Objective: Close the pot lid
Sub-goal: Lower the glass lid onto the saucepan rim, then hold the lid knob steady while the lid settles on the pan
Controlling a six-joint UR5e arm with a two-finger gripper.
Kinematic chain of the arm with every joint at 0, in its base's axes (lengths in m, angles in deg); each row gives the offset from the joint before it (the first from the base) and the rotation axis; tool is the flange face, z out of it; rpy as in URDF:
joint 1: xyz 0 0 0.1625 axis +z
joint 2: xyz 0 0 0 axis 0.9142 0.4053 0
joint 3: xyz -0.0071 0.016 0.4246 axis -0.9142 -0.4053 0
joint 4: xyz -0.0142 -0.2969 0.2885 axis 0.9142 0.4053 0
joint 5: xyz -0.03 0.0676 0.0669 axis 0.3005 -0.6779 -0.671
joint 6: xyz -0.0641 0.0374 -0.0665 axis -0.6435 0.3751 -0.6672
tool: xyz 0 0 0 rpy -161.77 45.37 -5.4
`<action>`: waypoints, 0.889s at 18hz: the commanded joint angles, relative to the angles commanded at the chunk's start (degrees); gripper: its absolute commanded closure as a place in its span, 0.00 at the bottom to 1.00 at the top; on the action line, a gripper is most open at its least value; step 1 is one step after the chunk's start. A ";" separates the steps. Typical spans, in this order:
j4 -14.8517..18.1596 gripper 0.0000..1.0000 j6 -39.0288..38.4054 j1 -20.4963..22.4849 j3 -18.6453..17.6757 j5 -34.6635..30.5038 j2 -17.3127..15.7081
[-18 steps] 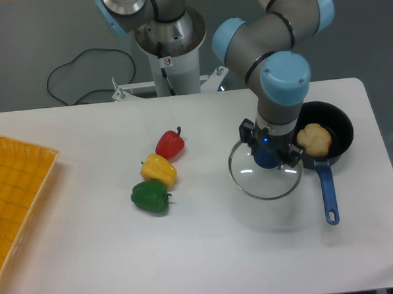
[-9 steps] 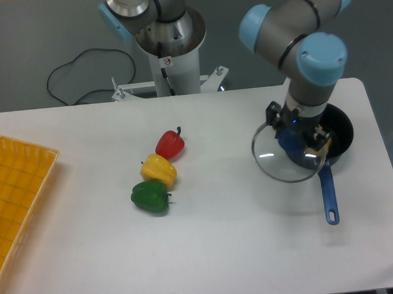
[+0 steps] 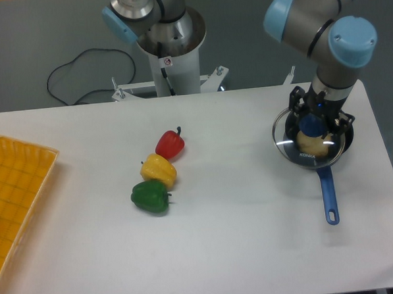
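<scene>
- One pot lid (image 3: 310, 146) is what you should look at first: it is clear glass with a thin metal rim, and it sits over the mouth of the pot (image 3: 344, 134), covering nearly all of it, at the right end of the bench (image 3: 241, 237).
- You cannot tell from this view whether its rim rests on the pot or hangs just above it.
- Your tool (image 3: 312, 125) is clenched on the lid's blue knob, its fingers on either side of it, pointing straight down.
- Through the glass you can see a pale yellow lump of food (image 3: 313, 143) inside the pot.
- You will find the pot's blue handle (image 3: 328, 196) sticking out toward the front edge of the bench, lying flat.
- Look well to the left of the pot and you see three bell peppers in a slanting row, just beside one another: a red pepper (image 3: 170, 144) farthest back, a yellow pepper (image 3: 159, 169) in the middle, a green pepper (image 3: 149, 196) nearest the front.
- At the far left edge you have an orange tray (image 3: 17, 189) with a grid pattern, partly cut off by the frame.
- Behind the bench stands the arm's base (image 3: 168, 40), with a black cable (image 3: 80, 71) looping beside it.
</scene>
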 joint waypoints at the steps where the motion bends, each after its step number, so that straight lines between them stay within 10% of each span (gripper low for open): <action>1: 0.00 0.39 0.79 0.35 0.00 -0.09 0.00; 16: -6.94 0.39 4.57 2.37 -4.30 0.09 0.09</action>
